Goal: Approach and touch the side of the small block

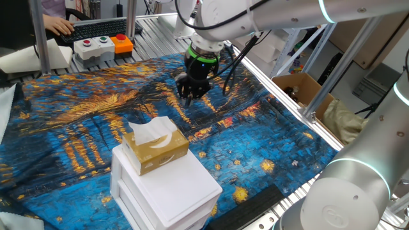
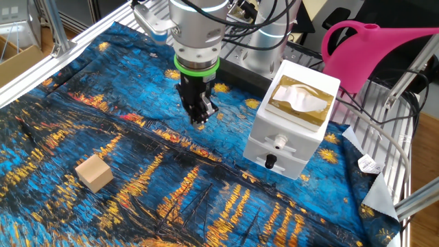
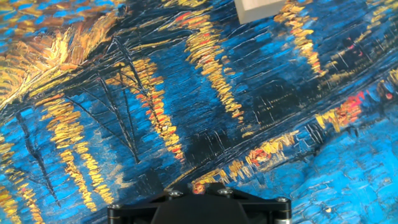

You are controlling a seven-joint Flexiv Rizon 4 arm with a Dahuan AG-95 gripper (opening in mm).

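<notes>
The small block (image 2: 94, 173) is a plain tan cube lying on the blue and gold painted cloth, at the lower left of the other fixed view. Its pale edge also shows at the top of the hand view (image 3: 261, 7). I cannot see it in one fixed view. My gripper (image 2: 199, 115) hangs over the middle of the cloth, well to the right of the block and farther back, with its fingers pressed together and nothing held. It also shows in one fixed view (image 1: 190, 96). The hand view shows only the gripper's black base (image 3: 199, 208).
A golden-tan tissue box (image 2: 300, 101) sits on a white drawer unit (image 2: 281, 140) to the right of the gripper. A pink watering can (image 2: 370, 48) stands behind it. A button box (image 1: 102, 46) and a cardboard box (image 1: 300, 89) lie beyond the cloth's edges.
</notes>
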